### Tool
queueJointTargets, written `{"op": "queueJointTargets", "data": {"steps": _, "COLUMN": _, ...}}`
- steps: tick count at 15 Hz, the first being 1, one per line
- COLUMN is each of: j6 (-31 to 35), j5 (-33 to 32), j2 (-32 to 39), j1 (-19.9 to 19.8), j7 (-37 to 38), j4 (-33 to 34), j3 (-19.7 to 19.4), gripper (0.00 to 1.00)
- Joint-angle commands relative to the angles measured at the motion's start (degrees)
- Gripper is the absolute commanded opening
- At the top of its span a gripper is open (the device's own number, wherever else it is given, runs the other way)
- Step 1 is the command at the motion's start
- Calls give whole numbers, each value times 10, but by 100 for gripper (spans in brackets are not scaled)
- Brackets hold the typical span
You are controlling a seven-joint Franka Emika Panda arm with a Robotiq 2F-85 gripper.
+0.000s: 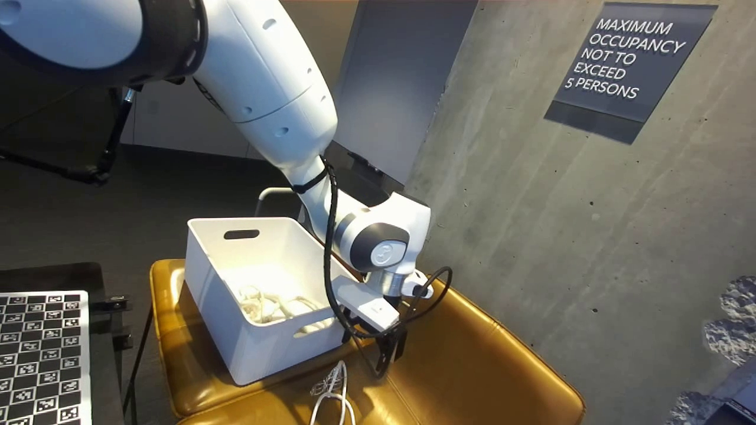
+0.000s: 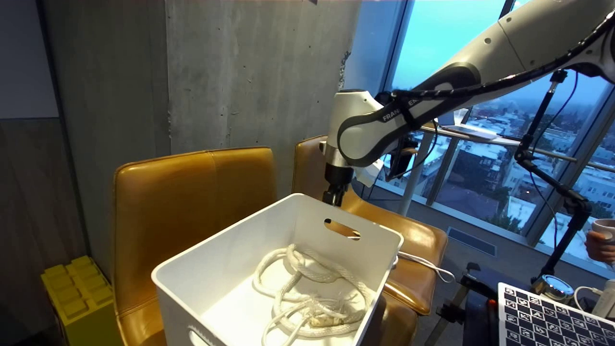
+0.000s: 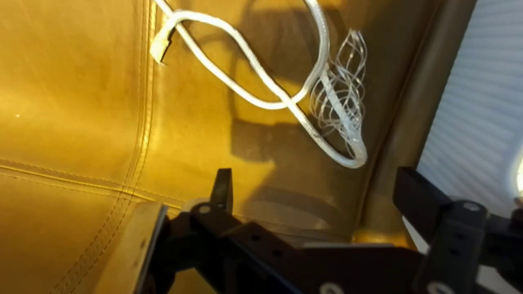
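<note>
Above the tan leather surface [image 3: 81, 102], the hand [image 3: 316, 188] hangs beside a white bin [image 1: 277, 354] with its jaws wide apart, while near it a white cord [image 3: 265, 76] lies on that surface, crossing itself beside a tangle of thin clear strands [image 3: 342, 100], and pale rope [image 2: 331, 330] rests coiled inside the bin.

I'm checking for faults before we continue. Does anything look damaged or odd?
Perhaps the white cord on the tan chair: near its sharp bend is a messy tangle of fine clear strands, which looks frayed, though it may be made that way. Nothing looks spilled.
</note>
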Motion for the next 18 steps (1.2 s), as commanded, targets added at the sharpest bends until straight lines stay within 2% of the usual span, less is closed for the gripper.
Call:
{"op": "queueJointTargets", "data": {"steps": 1, "j6": -58, "j5": 36, "j2": 50, "j1": -15, "j7": -35, "j4": 92, "j3": 22, "gripper": 100}}
{"op": "queueJointTargets", "data": {"steps": 10, "j6": -98, "j5": 50, "j2": 121, "j1": -13, "j7": -32, "j4": 149, "j3": 21, "gripper": 100}}
{"op": "queueJointTargets", "data": {"steps": 11, "j6": -100, "j5": 48, "j2": 129, "j1": -13, "j7": -32, "j4": 158, "j3": 19, "gripper": 84}}
{"op": "queueJointTargets", "data": {"steps": 12, "j6": -102, "j5": 48, "j2": 135, "j1": -14, "j7": -31, "j4": 166, "j3": 18, "gripper": 74}}
{"op": "queueJointTargets", "data": {"steps": 18, "j6": -136, "j5": 49, "j2": 162, "j1": -16, "j7": -29, "j4": 208, "j3": 16, "gripper": 27}}
